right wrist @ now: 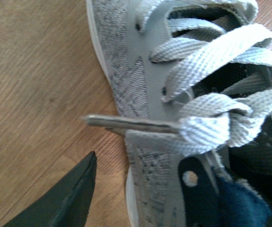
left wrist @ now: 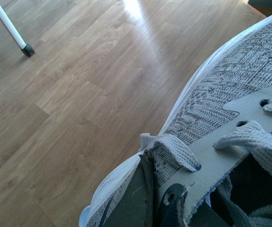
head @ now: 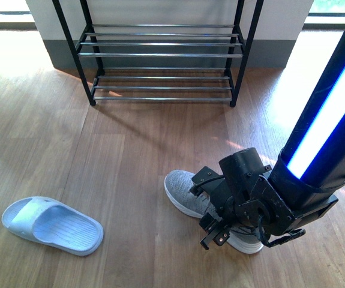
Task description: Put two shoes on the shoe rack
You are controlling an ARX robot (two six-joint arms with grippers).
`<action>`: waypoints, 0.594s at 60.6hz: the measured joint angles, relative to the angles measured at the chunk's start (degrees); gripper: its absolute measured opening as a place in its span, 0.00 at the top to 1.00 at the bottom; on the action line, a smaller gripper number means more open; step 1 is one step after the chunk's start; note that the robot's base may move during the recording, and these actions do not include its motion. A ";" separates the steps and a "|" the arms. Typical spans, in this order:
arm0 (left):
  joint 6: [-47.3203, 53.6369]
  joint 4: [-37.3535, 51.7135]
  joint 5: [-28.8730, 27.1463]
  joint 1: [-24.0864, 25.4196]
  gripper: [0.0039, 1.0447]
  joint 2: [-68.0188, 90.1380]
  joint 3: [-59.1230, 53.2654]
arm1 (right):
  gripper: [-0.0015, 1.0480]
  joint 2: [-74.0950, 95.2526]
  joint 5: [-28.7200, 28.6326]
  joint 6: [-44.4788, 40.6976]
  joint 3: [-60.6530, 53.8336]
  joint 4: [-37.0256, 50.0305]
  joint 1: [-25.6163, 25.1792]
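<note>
Right arm slopes down, right hand [head: 208, 210] straddling the grey knit sneaker [head: 184, 192] on the floor. Jaws look open I think, outer finger [right wrist: 65, 198] just off its white sole. Shoe rack [head: 160, 55] well beyond the hand.

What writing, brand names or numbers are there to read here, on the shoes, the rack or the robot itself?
No readable text anywhere in these views.
grey sneaker: knit, laces and eyelet panel seen close up, no brand or number.
pale blue sandal: only ribbed grooves, no lettering.
shoe rack: bare bars, no label.
right arm: a lit blue-white strip, no writing.
</note>
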 joint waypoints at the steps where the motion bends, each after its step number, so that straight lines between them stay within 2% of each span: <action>1: 0.00 0.00 0.00 0.00 0.99 0.00 0.00 | 0.48 0.02 0.07 0.00 0.02 0.02 -0.02; 10: 0.00 0.00 0.00 0.00 0.99 0.00 0.00 | 0.68 0.00 0.52 -0.33 0.20 0.26 -0.02; 17: 0.00 0.00 0.00 0.00 0.99 0.00 0.00 | 0.91 0.00 0.20 -0.37 0.09 0.57 0.15; 20: 0.00 0.00 0.00 0.00 0.99 0.00 0.00 | 0.97 -0.02 0.04 -0.35 -0.11 0.96 0.31; 36: 0.00 0.00 0.02 0.00 0.99 0.00 0.00 | 0.99 -6.91 -1.92 1.92 -7.17 4.68 1.88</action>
